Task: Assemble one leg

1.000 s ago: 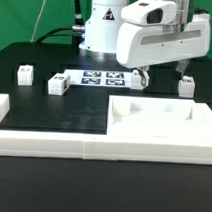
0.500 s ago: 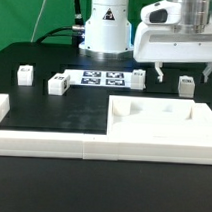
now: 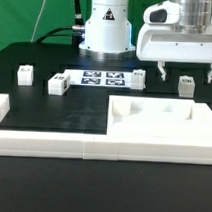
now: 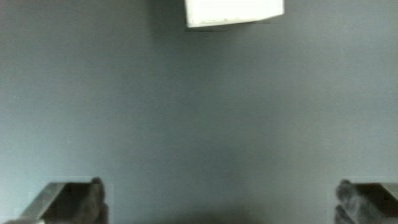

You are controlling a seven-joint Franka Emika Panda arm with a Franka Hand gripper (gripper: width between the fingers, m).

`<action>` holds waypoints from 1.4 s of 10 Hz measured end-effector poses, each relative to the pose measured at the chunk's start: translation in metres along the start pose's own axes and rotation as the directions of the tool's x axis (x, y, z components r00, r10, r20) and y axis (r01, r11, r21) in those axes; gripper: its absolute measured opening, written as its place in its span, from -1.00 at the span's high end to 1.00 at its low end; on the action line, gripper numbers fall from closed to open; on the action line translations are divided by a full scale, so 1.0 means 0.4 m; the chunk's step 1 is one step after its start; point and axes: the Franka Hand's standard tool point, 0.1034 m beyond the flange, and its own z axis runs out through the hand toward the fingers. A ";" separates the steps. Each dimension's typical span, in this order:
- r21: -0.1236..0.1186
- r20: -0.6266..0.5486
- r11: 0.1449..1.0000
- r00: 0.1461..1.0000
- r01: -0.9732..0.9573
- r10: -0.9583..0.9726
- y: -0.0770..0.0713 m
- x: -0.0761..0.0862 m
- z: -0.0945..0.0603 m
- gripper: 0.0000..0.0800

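The tool (image 3: 186,71) is seen in the upper right of the exterior view, its fingers (image 3: 160,72) spread wide and nothing held between them. The leg (image 3: 186,86) is found standing on the black worktop (image 3: 54,107) near the tool, apart from it, with the gap between the fingers still off to one side of it. Behind it nothing is noted; in front lies the large white tray-like part (image 3: 163,132). The marker board (image 3: 100,78) lies well apart, toward the upper middle of the frame. In the wrist view the tool (image 4: 221,203) is again shown fully spread, and a white block taken to be the leg (image 4: 233,12) is cut by the frame edge and not yet between the fingers (image 4: 71,200). The leg is judged light, rigid and hard plastic, not fragile, but smooth-faced and so liable to slip or twist under an off-centre pinch. It is short and stubby, so tipping is thought unlikely. A hold across two opposite flat sides, taken low and square, is judged best.
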 end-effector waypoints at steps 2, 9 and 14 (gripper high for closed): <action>-0.004 0.022 1.000 0.999 0.027 -0.027 -0.015 -0.053 0.018 -0.62; -0.072 0.530 0.994 0.847 0.079 -0.029 0.026 -0.070 0.010 -0.62; -0.079 0.726 0.993 0.688 0.083 0.001 0.005 -0.091 0.023 -0.62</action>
